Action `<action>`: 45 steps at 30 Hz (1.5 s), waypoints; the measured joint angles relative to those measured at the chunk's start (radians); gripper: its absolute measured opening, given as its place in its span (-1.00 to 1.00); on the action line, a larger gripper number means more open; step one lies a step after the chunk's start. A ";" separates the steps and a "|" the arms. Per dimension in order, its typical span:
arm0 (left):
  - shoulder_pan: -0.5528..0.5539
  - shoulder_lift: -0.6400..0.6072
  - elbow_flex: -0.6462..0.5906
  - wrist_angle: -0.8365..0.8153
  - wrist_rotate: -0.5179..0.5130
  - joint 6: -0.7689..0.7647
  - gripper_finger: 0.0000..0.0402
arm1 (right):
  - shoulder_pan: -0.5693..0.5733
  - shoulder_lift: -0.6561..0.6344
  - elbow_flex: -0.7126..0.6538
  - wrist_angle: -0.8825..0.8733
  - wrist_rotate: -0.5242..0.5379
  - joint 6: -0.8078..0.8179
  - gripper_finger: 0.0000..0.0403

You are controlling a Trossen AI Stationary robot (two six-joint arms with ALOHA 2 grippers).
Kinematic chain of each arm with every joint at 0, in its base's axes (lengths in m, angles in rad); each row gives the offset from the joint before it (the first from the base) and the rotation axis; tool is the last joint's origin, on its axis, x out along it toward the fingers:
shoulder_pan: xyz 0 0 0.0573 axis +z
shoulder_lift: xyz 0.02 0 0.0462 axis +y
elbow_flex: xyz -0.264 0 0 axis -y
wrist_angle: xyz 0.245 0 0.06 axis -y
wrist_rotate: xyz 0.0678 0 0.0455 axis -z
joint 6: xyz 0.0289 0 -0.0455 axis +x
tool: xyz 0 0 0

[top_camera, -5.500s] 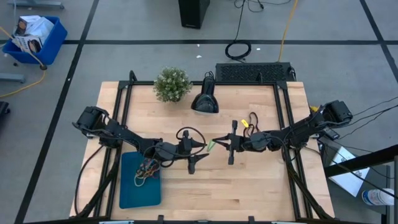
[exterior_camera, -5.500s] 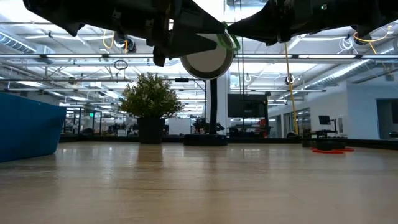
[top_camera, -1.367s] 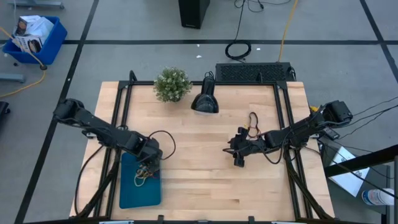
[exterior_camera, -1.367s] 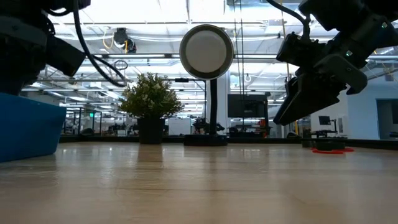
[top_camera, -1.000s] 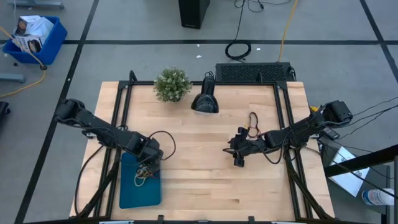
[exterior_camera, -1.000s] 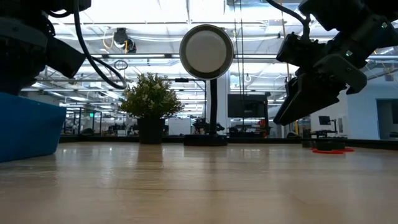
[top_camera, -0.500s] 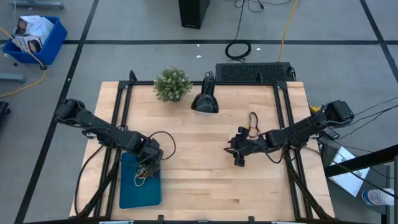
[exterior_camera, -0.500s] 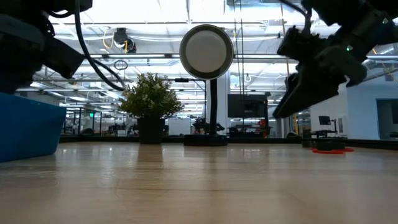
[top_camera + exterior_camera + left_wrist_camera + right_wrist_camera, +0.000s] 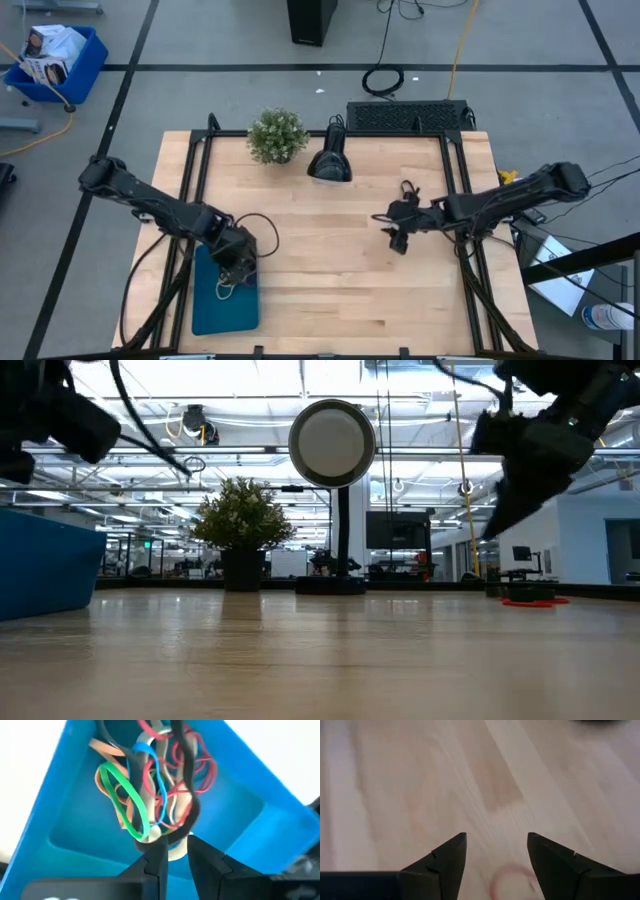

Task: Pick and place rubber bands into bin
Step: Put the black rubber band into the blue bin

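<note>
Teal bin [image 9: 222,306] lies long axis front-to-back under the narrowly parted left claw [image 9: 173,851]; right claw [image 9: 496,851] spread.

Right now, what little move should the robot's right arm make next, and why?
Probably lower the right gripper straight down and a touch back. Its jaws stand wide open above the wooden table, and a thin red rubber band lies flat just below, between the gripper's fingers, not yet in the shallow teal-blue bin.
</note>
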 joint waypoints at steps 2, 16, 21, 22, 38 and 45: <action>0.000 -0.036 0.000 -0.001 -0.020 -0.020 -0.62 | -0.018 -0.009 0.014 -0.092 -0.012 0.025 0.02; 0.000 -0.210 0.000 0.128 -0.393 0.053 -0.62 | -0.189 0.041 0.079 -0.435 -0.012 0.116 0.03; 0.002 -0.213 0.000 0.218 -0.428 0.143 -0.62 | -0.231 0.128 0.079 -0.448 -0.014 0.081 0.01; 0.002 -0.213 0.000 0.230 -0.429 0.155 -0.62 | -0.234 0.148 0.079 -0.442 -0.014 0.079 0.01; 0.002 -0.213 0.000 0.248 -0.429 0.178 -0.62 | -0.233 0.253 0.079 -0.322 -0.093 0.050 0.02; 0.002 -0.213 0.000 0.248 -0.429 0.180 -0.62 | -0.233 0.253 0.079 -0.312 -0.093 0.057 0.01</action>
